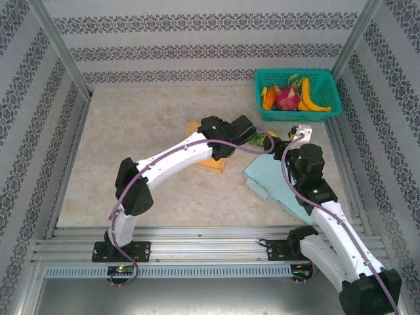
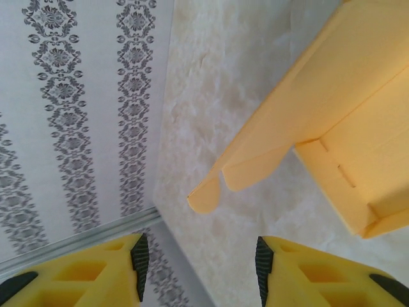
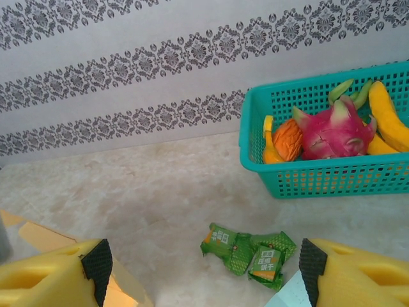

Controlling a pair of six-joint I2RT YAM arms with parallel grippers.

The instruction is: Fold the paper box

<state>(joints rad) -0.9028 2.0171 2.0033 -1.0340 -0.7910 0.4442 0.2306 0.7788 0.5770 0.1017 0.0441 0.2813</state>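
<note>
The yellow box [image 1: 216, 164] lies near the middle of the table [image 1: 131, 131], partly under the left arm, which reaches over it from the near left. To its right a flat blue sheet [image 1: 272, 180] lies on the table, its near part under the right arm.

The left claw [image 2: 200, 268] is released: its two pads [image 2: 138, 259] stand apart with bare table between them. In its wrist view the box fills the upper right, with two rounded flaps [image 2: 227, 179] jutting toward the claw, close to it but apart from both fingers.

The right claw [image 3: 204, 268] is also released, its fingers spread wide and gripping nothing. Just beyond it, between the fingers in its wrist view, lie green snack packets [image 3: 249, 251] on the table. A corner of the blue sheet shows beside its right finger, and an edge of the box beside its left finger.

A teal basket [image 1: 296, 115] stands at the far right corner, holding a dragon fruit [image 3: 332, 131], bananas [image 3: 386, 118] and an orange fruit [image 3: 287, 139].
</note>
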